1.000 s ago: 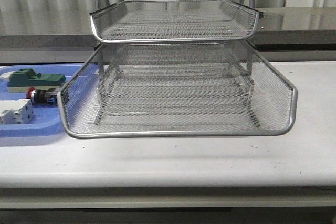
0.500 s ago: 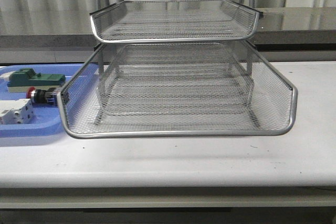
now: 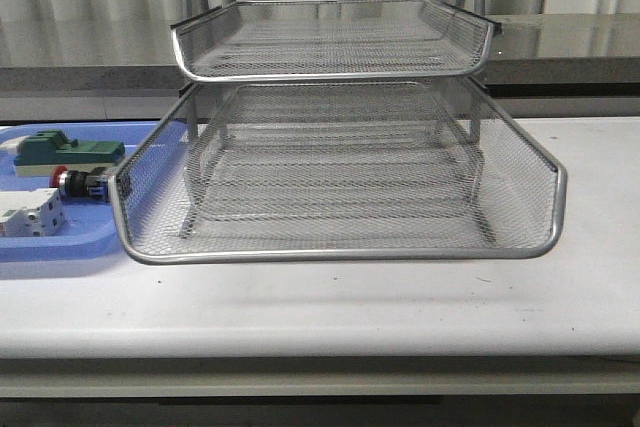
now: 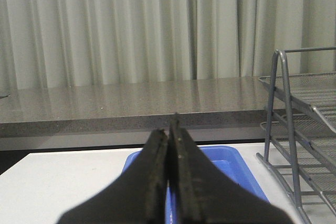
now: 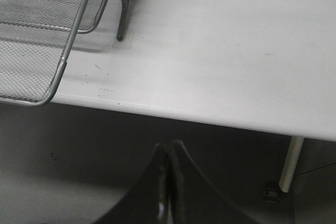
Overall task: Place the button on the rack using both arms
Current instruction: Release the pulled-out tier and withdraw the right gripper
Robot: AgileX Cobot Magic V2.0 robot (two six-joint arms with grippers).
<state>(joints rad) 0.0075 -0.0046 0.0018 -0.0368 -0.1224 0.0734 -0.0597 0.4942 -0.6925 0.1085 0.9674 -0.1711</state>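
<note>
The button (image 3: 78, 183), red cap and dark body, lies on its side in the blue tray (image 3: 60, 247) at the left, close to the rack's left wall. The silver wire-mesh rack (image 3: 335, 162) fills the table's middle. No arm shows in the front view. In the left wrist view my left gripper (image 4: 170, 124) is shut with nothing in it, above the tray's (image 4: 231, 163) far end, the rack's frame (image 4: 286, 129) beside it. In the right wrist view my right gripper (image 5: 169, 148) is shut and empty, off the table's front edge, near the rack's corner (image 5: 47, 77).
A green block (image 3: 65, 150) and a white block (image 3: 30, 217) share the blue tray with the button. A grey counter and curtains run behind the table. A table leg (image 5: 290, 163) shows in the right wrist view.
</note>
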